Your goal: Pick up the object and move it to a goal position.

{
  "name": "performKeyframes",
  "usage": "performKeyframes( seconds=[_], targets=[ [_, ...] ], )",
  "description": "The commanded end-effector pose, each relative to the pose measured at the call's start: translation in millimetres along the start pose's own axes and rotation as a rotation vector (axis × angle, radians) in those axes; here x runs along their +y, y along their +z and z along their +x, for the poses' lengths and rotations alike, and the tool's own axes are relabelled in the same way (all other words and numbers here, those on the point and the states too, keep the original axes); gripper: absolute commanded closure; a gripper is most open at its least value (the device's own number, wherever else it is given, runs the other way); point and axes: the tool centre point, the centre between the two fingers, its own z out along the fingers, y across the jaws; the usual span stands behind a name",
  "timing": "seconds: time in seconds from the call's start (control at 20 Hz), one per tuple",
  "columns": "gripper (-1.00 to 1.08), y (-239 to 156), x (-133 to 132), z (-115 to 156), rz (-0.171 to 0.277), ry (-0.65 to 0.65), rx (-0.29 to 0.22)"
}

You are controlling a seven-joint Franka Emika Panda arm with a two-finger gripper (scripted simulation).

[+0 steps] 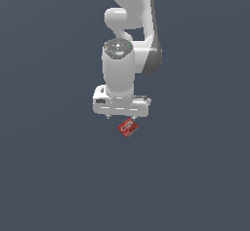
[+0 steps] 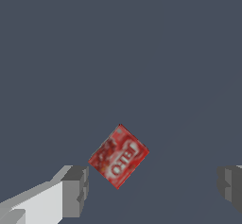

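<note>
The object [image 1: 127,127] is a small flat red box with whitish label marks, lying on the dark grey floor just below the white hand in the exterior view. In the wrist view the object [image 2: 118,156] lies turned diagonally, between the two grey fingertips but closer to one fingertip [image 2: 74,191] than to the other. My gripper [image 2: 153,186] is open, its fingers wide apart and touching nothing. In the exterior view the gripper [image 1: 121,117] hangs straight down over the box, its fingertips mostly hidden by the hand.
The white arm [image 1: 129,35] rises behind the hand toward the top of the exterior view. A plain dark grey surface [image 1: 49,176] lies all around.
</note>
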Motion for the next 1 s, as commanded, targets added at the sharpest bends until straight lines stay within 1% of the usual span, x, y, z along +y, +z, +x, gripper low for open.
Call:
performKeyframes(
  seconds=[0.0, 0.35, 0.95],
  targets=[
    [-0.92, 5.4, -1.7, -1.8, 0.001, 0.032, -0.002],
    [-0.92, 27.2, -8.0, -9.3, 0.003, 0.169, -0.009],
    [-0.92, 74.6, -19.1, -29.7, -0.004, 0.482, -0.023]
  ],
)
